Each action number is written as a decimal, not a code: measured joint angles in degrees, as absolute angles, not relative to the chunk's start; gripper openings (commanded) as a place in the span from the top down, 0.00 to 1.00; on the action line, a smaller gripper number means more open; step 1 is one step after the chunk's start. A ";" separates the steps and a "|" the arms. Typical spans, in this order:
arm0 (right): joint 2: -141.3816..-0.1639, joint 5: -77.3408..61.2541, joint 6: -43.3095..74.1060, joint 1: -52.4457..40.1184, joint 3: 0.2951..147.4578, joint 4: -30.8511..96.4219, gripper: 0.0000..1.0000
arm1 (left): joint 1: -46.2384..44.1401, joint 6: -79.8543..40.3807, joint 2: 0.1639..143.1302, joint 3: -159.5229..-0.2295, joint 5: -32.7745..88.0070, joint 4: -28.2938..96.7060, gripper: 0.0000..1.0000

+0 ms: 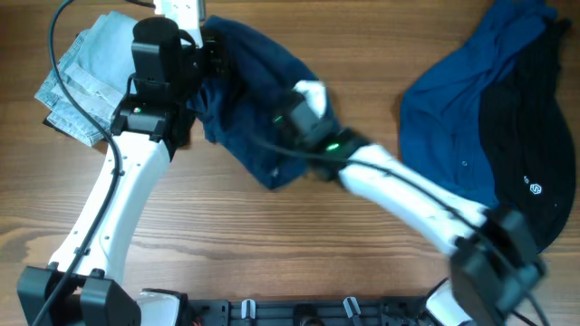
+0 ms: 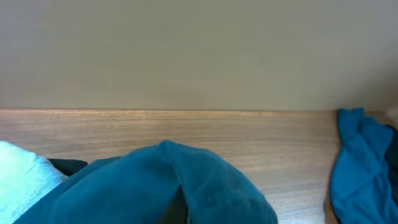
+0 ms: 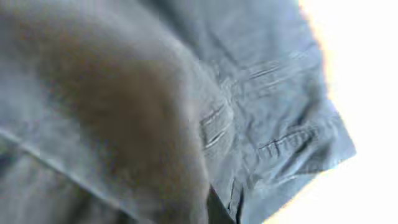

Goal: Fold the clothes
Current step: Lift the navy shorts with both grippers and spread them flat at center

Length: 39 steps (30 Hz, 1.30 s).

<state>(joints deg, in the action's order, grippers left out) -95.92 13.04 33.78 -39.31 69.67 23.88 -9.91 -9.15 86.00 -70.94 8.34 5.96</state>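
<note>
The light-brown wooden table [image 1: 272, 244] filled my overhead view. The dark navy-blue shorts-like garment [image 1: 249, 68] hung from the left gripper, above the table at the far side, left of centre. The brighter blue buttoned shirt [image 1: 449, 113] was spread at the far right, with the black piece of clothing [image 1: 539, 109] lying over its right edge. A pale grey-blue folded garment [image 1: 82, 72] sat at the far left corner. The left gripper [image 1: 210, 56] was at the far left edge of the navy garment and the right gripper [image 1: 288, 118] pressed into its right side. The left fingers were clamped, but cloth hid the right ones, even in the wrist views, so I could not tell whether those were apart or clamped. A small white logo [image 1: 535, 188] showed near the black piece's near end
</note>
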 measured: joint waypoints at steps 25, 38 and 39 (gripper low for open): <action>-70.78 -19.94 -1.43 -14.02 119.94 78.67 0.96 | -13.82 -7.77 40.97 -70.94 12.97 20.99 0.96; -105.12 -11.55 -1.87 -8.75 120.90 78.06 0.96 | -13.04 -7.14 74.32 -71.53 8.01 18.85 0.96; -108.60 -11.57 -2.07 -7.92 120.90 75.66 0.96 | -13.13 -7.14 77.67 -71.55 8.12 16.32 0.96</action>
<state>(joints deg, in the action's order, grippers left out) -108.60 -11.57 -2.07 -7.92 120.90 75.66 -13.13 -7.14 77.67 -71.55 8.12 16.32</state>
